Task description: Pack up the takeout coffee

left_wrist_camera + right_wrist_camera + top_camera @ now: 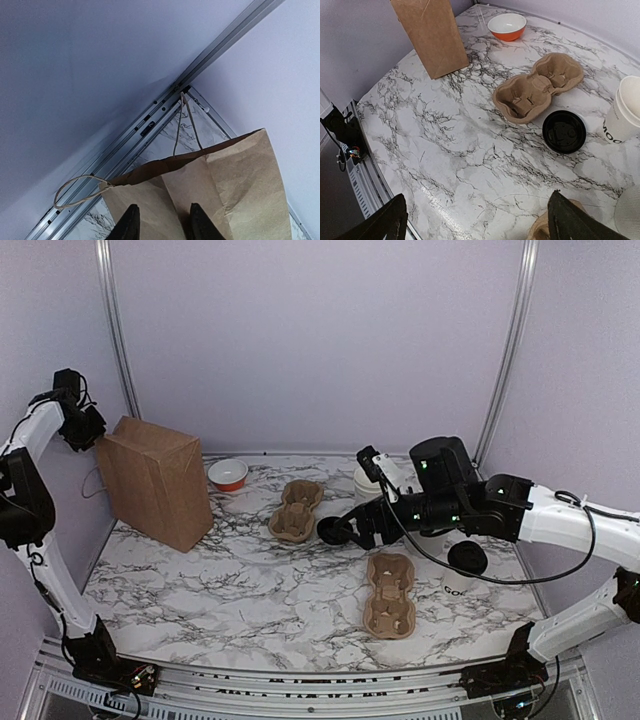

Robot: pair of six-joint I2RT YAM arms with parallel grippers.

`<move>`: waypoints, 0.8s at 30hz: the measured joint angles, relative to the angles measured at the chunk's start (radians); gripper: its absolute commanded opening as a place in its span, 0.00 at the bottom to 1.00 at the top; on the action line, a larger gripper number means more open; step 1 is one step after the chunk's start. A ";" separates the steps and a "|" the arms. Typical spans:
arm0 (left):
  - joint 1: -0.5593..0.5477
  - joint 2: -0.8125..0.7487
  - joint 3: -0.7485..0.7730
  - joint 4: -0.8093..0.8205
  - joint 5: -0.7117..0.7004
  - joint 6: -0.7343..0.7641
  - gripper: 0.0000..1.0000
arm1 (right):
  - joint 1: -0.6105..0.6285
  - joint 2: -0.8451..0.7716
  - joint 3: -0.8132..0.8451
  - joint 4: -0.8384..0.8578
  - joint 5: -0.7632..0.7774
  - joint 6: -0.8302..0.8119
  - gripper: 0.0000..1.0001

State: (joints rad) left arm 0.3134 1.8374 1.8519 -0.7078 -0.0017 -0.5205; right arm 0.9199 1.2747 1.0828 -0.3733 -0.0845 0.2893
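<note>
The takeout coffee (465,562), a white cup with dark lettering and a black lid, stands at the right of the table beneath my right forearm. My right gripper (358,527) (480,227) hangs open over bare marble with nothing between its fingers. A loose black lid (564,131) lies just ahead of it. The brown paper bag (152,482) (235,190) stands at the far left. My left gripper (88,432) (164,227) is at the bag's top corner. Its fingers stand apart with the bag's creased paper showing between them. I cannot tell whether they touch it.
Two cardboard cup carriers lie on the table, one (296,510) (537,87) mid-table and one (390,592) nearer the front. An orange bowl (228,475) (506,26) sits at the back by the bag. A lidless white cup (624,112) stands right of the loose lid.
</note>
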 measured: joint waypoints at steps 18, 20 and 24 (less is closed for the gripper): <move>-0.060 -0.021 -0.010 -0.001 -0.045 0.024 0.00 | 0.000 -0.017 -0.003 0.000 0.000 0.006 0.95; -0.073 -0.047 -0.030 -0.002 -0.046 0.036 0.00 | 0.000 -0.017 -0.003 0.000 0.000 0.006 0.95; -0.138 -0.148 -0.083 -0.006 -0.052 0.066 0.00 | 0.000 -0.014 0.005 -0.001 0.007 0.000 0.95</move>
State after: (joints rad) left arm 0.1757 1.6894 1.7691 -0.7136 -0.0540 -0.4549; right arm 0.9199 1.2606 1.0878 -0.3744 -0.0772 0.2893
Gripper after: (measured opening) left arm 0.005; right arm 0.947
